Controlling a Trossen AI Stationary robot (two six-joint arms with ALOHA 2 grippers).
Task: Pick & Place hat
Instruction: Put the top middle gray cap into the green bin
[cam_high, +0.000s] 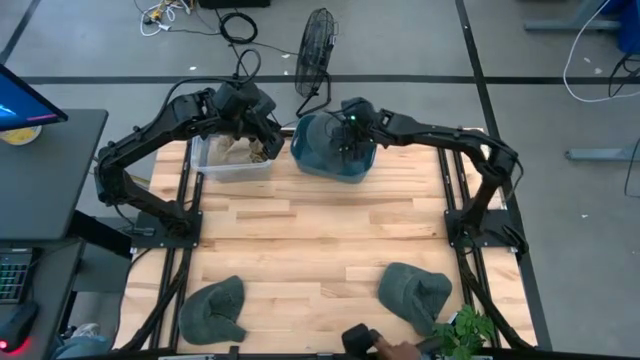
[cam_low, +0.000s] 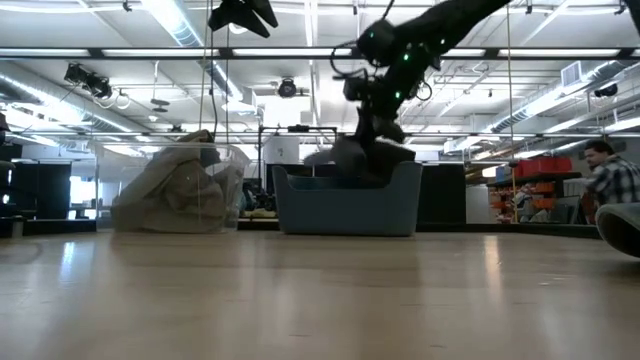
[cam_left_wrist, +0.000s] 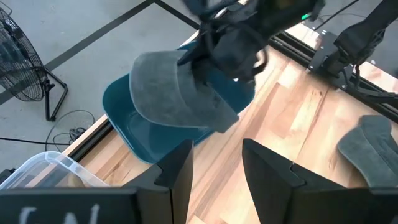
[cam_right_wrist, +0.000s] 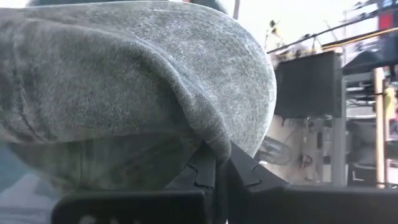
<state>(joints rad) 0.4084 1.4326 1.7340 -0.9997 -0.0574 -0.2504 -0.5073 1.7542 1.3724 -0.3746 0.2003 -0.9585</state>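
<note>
step: placing | right fingers pinched on grey hat above blue bin, worktop's far edge | left fingers parted, empty, waiting | next: lower, release

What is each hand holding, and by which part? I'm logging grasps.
The right hand pinches a grey hat by its edge over the blue bin. The left hand is open, holding nothing.

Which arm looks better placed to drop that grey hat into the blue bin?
The right: its claw already grips the hat above the blue bin. The left claw is empty.
</note>
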